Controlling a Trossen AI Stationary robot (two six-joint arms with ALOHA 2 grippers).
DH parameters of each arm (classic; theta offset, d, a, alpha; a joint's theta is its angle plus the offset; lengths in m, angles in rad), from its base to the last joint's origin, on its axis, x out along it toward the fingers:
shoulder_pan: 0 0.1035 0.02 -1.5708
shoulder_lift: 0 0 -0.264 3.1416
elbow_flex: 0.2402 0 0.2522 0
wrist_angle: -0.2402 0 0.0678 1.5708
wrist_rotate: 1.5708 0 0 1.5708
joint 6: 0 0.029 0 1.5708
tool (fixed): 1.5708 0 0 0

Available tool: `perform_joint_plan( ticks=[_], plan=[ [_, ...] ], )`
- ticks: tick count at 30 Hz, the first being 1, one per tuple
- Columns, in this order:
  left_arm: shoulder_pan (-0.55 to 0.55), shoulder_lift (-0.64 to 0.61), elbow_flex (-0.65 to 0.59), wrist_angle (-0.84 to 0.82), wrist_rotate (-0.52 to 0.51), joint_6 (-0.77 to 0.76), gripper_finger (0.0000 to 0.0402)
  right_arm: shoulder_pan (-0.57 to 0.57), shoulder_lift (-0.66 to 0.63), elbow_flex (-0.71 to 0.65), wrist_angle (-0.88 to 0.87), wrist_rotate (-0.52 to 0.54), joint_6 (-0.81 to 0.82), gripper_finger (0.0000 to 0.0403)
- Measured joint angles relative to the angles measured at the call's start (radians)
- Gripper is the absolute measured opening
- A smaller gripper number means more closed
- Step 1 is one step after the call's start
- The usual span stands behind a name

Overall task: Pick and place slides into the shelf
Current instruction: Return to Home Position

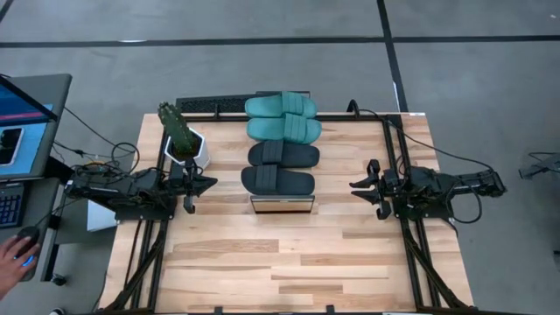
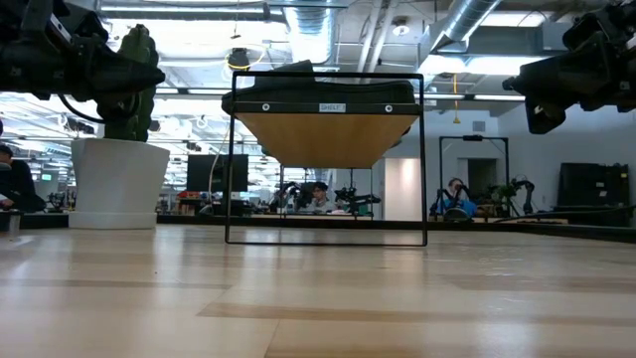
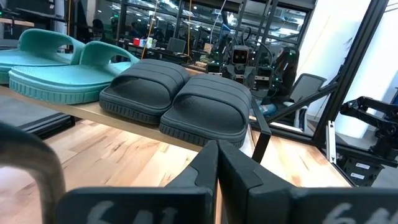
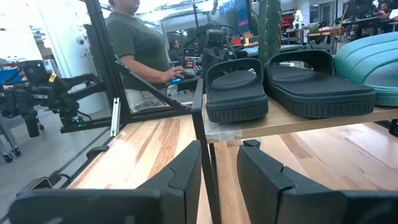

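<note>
Both teal slides (image 1: 282,117) and both black slides (image 1: 280,168) lie side by side, soles down, on the shelf (image 1: 282,206), which stands at the table's middle. In the left wrist view the black slides (image 3: 180,99) are nearest and the teal ones (image 3: 62,71) lie beyond. My left gripper (image 1: 213,184) hovers left of the shelf, shut, with nothing in it. My right gripper (image 1: 354,185) hovers right of the shelf, open and empty. In its wrist view the fingers (image 4: 189,163) frame the shelf's dark leg, which stands farther off.
A potted cactus in a white pot (image 1: 184,140) stands left of the shelf, close to my left arm. Black frame rails (image 1: 402,254) run along the table's sides. A laptop (image 1: 22,122) and a person's hand (image 1: 16,254) are off the table's left edge.
</note>
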Motion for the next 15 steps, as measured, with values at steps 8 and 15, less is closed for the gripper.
perform_joint_plan(
  ticks=[8,15],
  plan=[
    [0.0,0.0,0.0,0.0,0.0,-0.001,0.0,0.0,0.0,0.0,0.0,0.0,0.0,0.0091],
    [0.0,0.0,0.0,0.0,0.0,0.0,0.0,0.0,0.0,0.0,0.0,0.0,0.0,0.0091]
  ],
)
